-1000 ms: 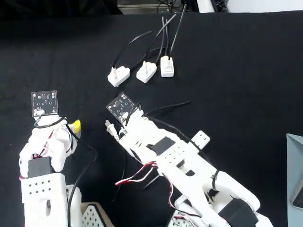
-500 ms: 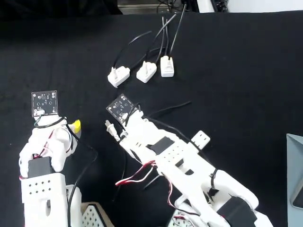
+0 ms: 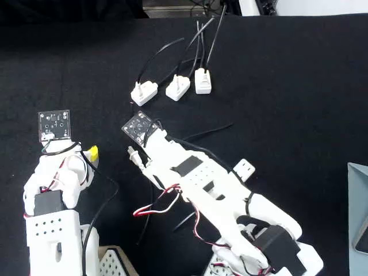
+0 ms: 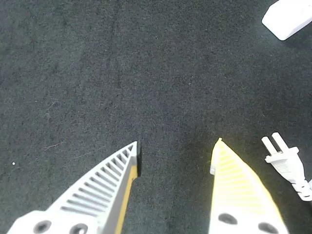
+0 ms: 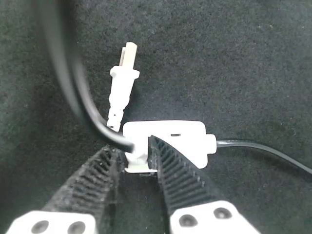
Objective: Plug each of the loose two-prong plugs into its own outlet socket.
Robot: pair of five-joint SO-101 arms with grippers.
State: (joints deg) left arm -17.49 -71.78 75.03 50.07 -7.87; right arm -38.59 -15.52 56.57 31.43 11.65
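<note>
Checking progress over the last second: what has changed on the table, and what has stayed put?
The right arm swung slightly up and left in the high view, carrying its wrist camera's circuit board with it; the right gripper is shut on a white plug at a white outlet socket. The loose plug beside it, the three sockets at the back and the left arm, its left gripper open, kept their places.
</note>
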